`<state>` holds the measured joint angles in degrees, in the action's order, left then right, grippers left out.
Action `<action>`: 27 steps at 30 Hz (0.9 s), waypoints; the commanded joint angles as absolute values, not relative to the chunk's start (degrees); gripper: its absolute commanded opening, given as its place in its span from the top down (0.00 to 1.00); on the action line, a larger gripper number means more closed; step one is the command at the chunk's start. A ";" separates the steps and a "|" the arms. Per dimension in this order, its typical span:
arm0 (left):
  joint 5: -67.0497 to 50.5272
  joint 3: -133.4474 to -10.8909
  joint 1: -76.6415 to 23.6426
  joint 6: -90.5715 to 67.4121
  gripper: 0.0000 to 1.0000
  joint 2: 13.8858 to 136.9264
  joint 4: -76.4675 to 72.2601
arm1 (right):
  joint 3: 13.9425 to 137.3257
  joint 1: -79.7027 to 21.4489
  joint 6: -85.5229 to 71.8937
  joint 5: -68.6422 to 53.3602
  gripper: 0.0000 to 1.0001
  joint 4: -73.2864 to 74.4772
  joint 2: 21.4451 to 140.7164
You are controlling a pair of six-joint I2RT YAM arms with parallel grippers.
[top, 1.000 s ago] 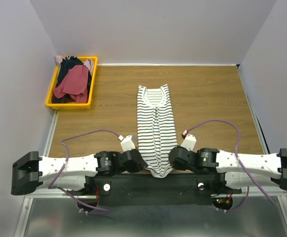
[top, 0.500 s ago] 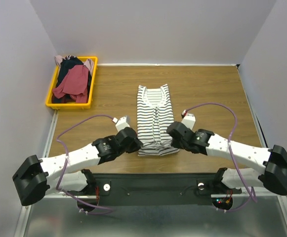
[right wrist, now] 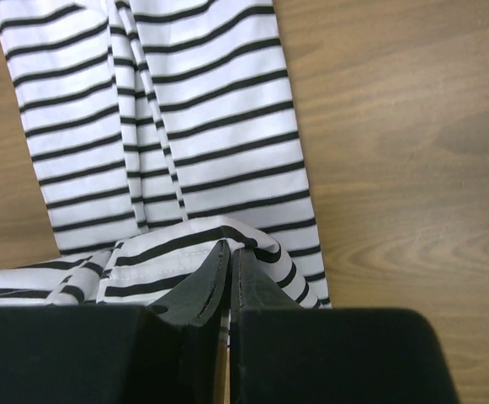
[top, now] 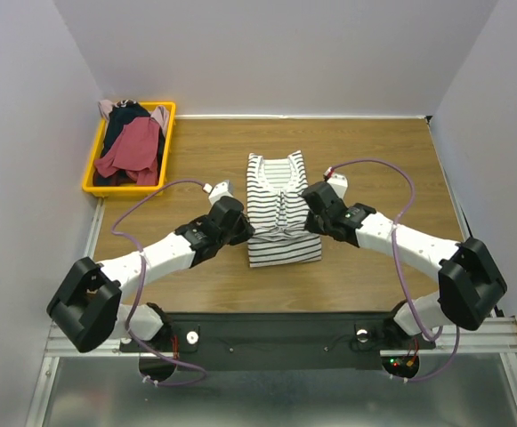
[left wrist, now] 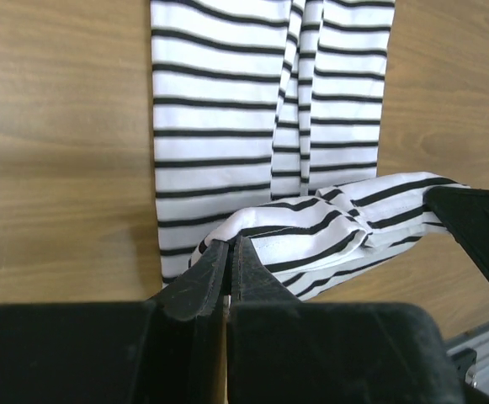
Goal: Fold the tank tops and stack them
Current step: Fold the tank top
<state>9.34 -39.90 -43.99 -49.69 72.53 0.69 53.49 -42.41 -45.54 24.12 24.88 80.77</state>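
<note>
A white tank top with thin black stripes (top: 280, 191) lies mid-table, folded into a narrow strip with its scooped neck at the far end. Its near hem is lifted and doubled back over the body. My left gripper (top: 243, 228) is shut on the hem's left corner (left wrist: 230, 246). My right gripper (top: 311, 213) is shut on the right corner (right wrist: 229, 249). In the left wrist view the striped body (left wrist: 219, 109) stretches flat ahead of the raised fold, and the right wrist view shows the same cloth (right wrist: 219, 109). More tank tops, dark red (top: 132, 147), navy (top: 120, 123) and pale pink (top: 160, 116), are heaped at the far left.
A yellow bin (top: 123, 190) at the far left of the wooden table (top: 391, 169) holds the heap of tops. Grey walls close in the table on three sides. Purple cables (top: 387, 173) loop over both arms.
Both grippers have moved from the near edge toward the far side, carrying the striped top's hem with them. The top's near end now folds back toward its far half.
</note>
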 commanded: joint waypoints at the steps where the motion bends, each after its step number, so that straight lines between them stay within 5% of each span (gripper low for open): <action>1: 8.00 -43.76 -41.66 -45.79 1.00 74.17 -3.95 | 57.04 -39.29 -41.84 22.50 0.99 18.64 82.52; 27: 2.90 -54.75 -33.49 -41.66 1.00 87.97 -7.82 | 67.05 -32.26 -39.55 16.79 1.00 13.36 95.97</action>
<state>3.18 -51.03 -35.09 -43.40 86.65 -5.69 63.33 -33.47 -40.58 17.10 16.23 94.13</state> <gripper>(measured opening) 0.106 0.038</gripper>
